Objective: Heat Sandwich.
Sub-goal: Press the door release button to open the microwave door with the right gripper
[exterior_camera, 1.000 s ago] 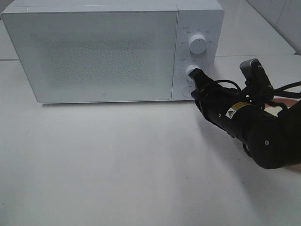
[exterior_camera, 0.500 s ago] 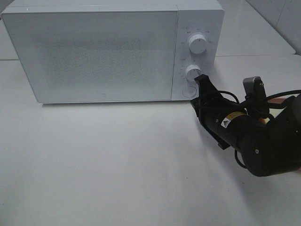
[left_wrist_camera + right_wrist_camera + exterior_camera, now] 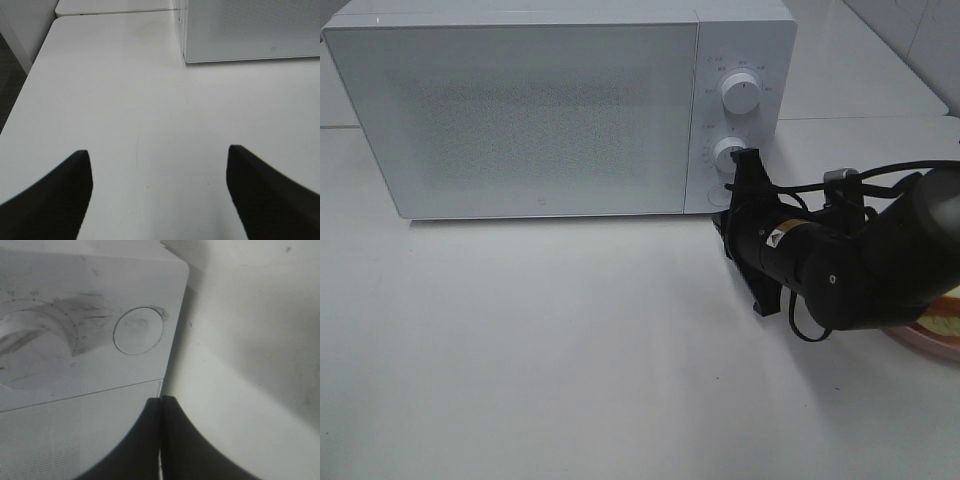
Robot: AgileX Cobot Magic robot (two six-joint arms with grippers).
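The right gripper (image 3: 750, 162) is pointing at the control panel (image 3: 740, 125) of the white microwave (image 3: 570, 12). Its 2 fingers (image 3: 142, 440) are pressing flat against each other, gripping nothing. In the wrist view the round button (image 3: 138, 330) is sitting just ahead of the fingertips, and the lower knob (image 3: 25, 355) is lying a little further ahead and off to one side. From the high camera the tips are lying just beside that knob and close over the button; I cannot tell whether they are touching the panel. The upper knob (image 3: 740, 93) is sitting beyond the fingertips, higher on the panel. The door (image 3: 520, 120) is standing shut, off to the left of these fingers.

The sandwich (image 3: 942, 322) is lying behind the right fingers, back along the arm and well apart from the tips. It is resting on the pink plate (image 3: 920, 343), and the dark arm is hiding most of both.

The left gripper (image 3: 159, 150) is holding its 2 fingers (image 3: 55, 195) spread wide with nothing in its hold. Only bare white table (image 3: 150, 90) is showing between them. A lower corner of the microwave is sitting well ahead of these fingers.
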